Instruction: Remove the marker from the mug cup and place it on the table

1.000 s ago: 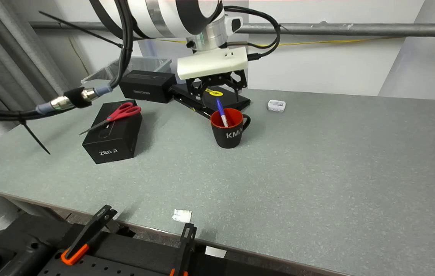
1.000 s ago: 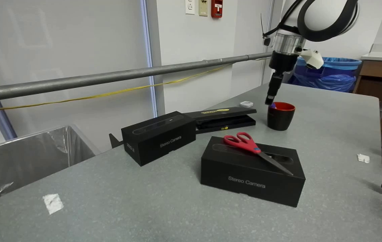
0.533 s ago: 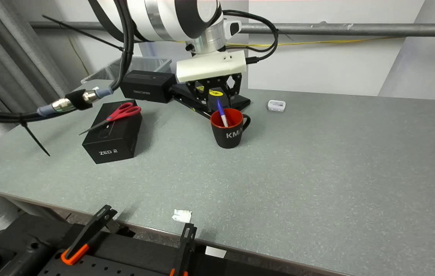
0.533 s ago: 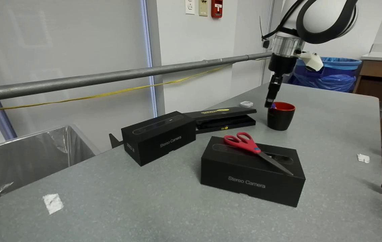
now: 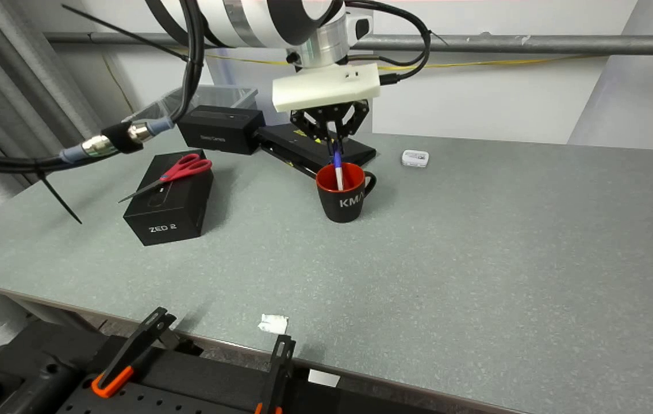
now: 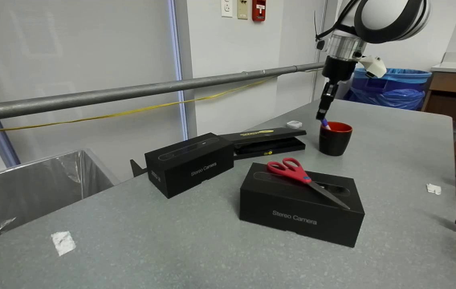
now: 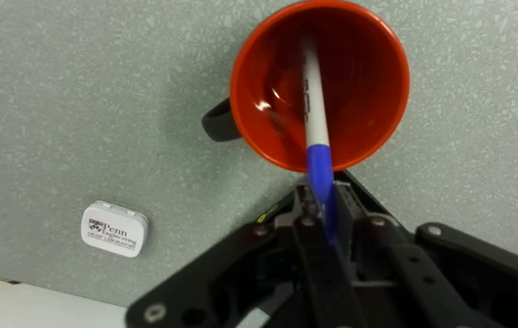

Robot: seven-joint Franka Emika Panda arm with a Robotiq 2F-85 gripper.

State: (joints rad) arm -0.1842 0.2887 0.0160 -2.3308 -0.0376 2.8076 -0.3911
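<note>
The slim marker (image 7: 316,109), white with a blue cap, leans inside the mug cup (image 5: 338,204). Its white end lies deep in the red interior, where the tip is blurred. Black outside with a red rim, the mug stands upright on the grey speckled table (image 5: 476,259). In the wrist view my gripper (image 7: 325,196) is shut on the marker's blue cap, one finger along each side. Both exterior views place the fingertips just above the mug's rim, with the cap coming out below the gripper (image 6: 321,115).
A black flat case (image 5: 309,146) lies directly behind the mug. A black box (image 6: 300,212) carries red scissors (image 6: 292,172); another black box (image 6: 190,164) stands farther back. A small white tin (image 7: 115,228) sits near the wall. A cable (image 5: 188,69) hangs beside the arm.
The gripper went down slightly while closing, then shut on the marker's cap and rose a little. The marker now stands more upright and slightly higher. The mug has not moved.
</note>
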